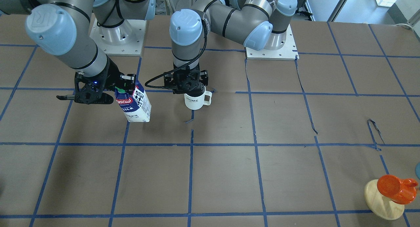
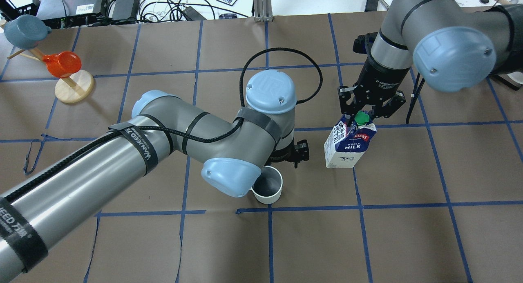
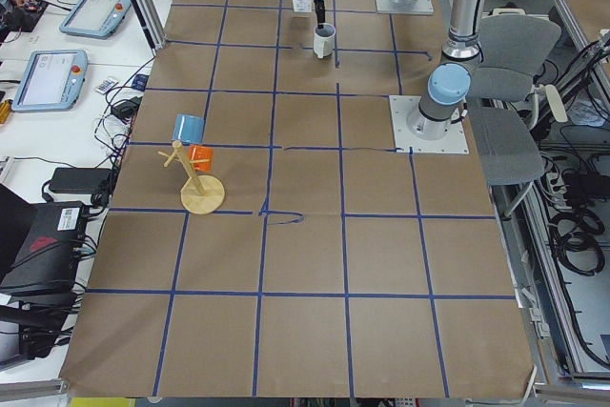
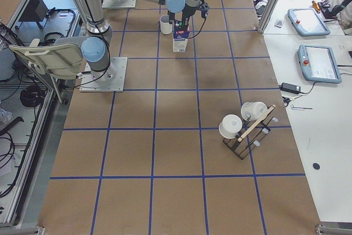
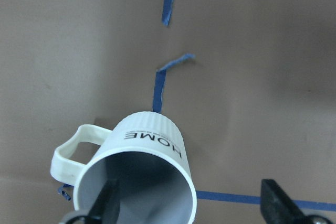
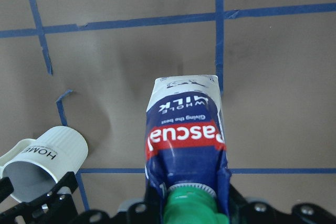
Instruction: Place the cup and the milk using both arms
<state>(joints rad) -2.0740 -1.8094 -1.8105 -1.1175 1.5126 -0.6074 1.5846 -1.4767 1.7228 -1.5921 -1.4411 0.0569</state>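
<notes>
The white "HOME" cup (image 1: pixel 196 101) stands near the table's middle; it also shows in the overhead view (image 2: pixel 267 187) and the left wrist view (image 5: pixel 149 142). My left gripper (image 5: pixel 190 200) is open right over it, with one finger (image 5: pixel 107 200) above the cup and the other (image 5: pixel 274 200) well outside the rim. The milk (image 1: pixel 135 104) hangs tilted in the air beside the cup, about one grid square away (image 2: pixel 347 146). My right gripper (image 2: pixel 367 111) comes from above and is shut on the carton's top, by the green cap (image 6: pixel 189 205).
A pale wooden stand (image 2: pixel 74 90) holding an orange cup (image 2: pixel 61 64) and a blue cup (image 2: pixel 24 29) is at the table's far left corner. A rack with white cups (image 4: pixel 242 127) stands towards the right end. Blue tape lines grid the brown table.
</notes>
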